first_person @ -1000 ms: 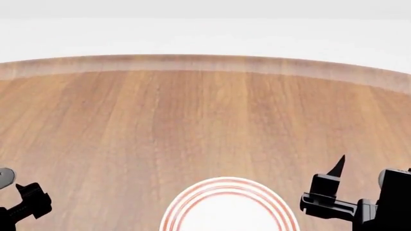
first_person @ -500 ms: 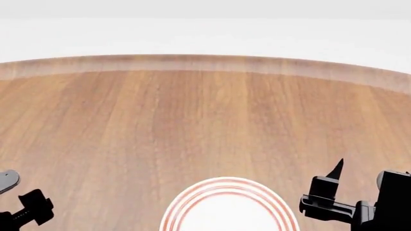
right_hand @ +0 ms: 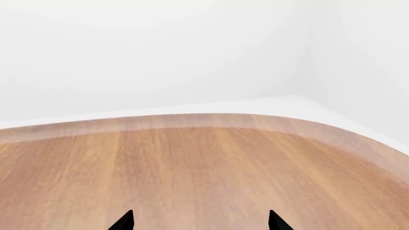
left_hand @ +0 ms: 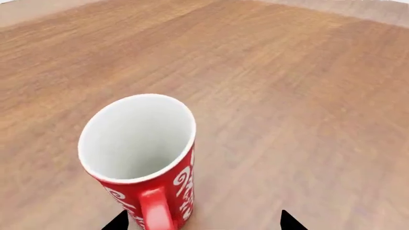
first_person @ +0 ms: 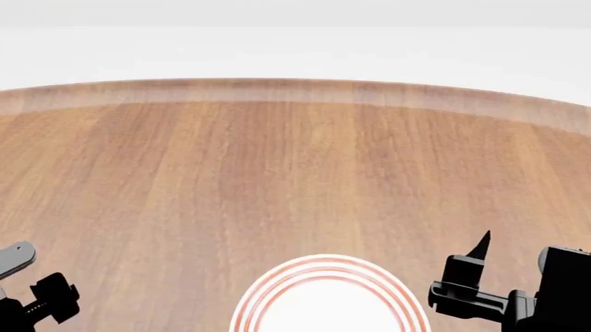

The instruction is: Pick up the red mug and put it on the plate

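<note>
The red mug stands upright on the wood, white inside, with white patterning and its red handle turned toward the left wrist camera. My left gripper is open just above the table. The mug's base and handle sit between its fingertips, close to one and well apart from the other. The mug does not show in the head view. The plate, white with red rings, lies at the near edge of the head view, partly cut off. My right gripper is open and holds nothing; one fingertip shows right of the plate.
The wooden table has a rounded far edge with white floor and wall behind it. The left arm's black wrist part sits at the head view's lower left corner, left of the plate.
In the head view the left arm's parts have crept slightly right and down. The right gripper has sunk a little. The plate has not moved.
</note>
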Robot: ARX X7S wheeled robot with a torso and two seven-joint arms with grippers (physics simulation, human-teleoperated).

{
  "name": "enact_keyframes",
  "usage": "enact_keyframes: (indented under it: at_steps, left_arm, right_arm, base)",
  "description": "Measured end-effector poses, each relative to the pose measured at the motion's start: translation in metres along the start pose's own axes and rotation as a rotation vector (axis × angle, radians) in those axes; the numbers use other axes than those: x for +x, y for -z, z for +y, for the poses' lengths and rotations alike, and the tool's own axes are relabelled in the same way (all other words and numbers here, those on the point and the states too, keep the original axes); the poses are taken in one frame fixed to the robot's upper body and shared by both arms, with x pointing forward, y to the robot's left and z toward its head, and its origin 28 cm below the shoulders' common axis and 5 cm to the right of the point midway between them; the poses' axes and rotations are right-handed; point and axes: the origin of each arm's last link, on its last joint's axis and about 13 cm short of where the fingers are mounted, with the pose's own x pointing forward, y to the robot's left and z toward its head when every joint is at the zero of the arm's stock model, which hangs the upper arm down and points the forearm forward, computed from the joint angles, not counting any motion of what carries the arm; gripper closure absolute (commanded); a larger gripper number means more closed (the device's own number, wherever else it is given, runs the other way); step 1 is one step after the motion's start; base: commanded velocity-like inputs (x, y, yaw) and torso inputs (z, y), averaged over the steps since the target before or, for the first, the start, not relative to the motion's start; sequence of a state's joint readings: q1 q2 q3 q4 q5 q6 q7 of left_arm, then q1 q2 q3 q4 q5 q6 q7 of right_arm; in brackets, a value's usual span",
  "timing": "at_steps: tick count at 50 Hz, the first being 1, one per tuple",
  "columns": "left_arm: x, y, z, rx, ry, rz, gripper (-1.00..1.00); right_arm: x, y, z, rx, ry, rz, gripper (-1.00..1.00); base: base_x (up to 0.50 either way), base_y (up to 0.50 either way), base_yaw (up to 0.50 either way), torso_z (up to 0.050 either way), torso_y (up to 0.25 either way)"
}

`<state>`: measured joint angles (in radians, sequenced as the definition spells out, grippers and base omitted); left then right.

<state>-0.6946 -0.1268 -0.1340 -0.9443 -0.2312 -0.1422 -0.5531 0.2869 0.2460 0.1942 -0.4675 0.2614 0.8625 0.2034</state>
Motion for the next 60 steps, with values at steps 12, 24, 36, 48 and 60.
enact_keyframes:
  at_steps: [12,24,36,48,60]
  left_arm:
    - [0.0083,0.0023,-0.0019,-0.008,-0.056,0.026,-1.00]
    - [0.0100,0.0042,-0.0015,-0.011,-0.097,0.047,-1.00]
    - [0.0101,0.0061,-0.0009,0.006,-0.113,0.062,1.00]
    - [0.0100,0.0084,0.0003,0.016,-0.127,0.072,1.00]
    - [0.0101,0.0081,0.0005,0.038,-0.118,0.071,1.00]
  right_arm:
    - [0.0013,0.0022,0.0003,0.003,-0.001,0.007,-1.00]
    - [0.0025,0.0034,0.0004,0.006,-0.001,0.011,-1.00]
    - [0.0036,0.0055,0.0008,0.007,-0.004,0.015,-1.00]
    - [0.0045,0.0074,0.0011,0.010,-0.007,0.019,-1.00]
    - [0.0043,0.0081,0.0011,0.016,-0.014,0.019,-1.00]
  base:
    - [0.00,0.00,0.00,0.000,0.000]
    - [0.00,0.00,0.00,0.000,0.000]
    - [0.00,0.00,0.00,0.000,0.000]
    - [0.00,0.00,0.00,0.000,0.000]
    - [0.00,0.00,0.00,0.000,0.000]
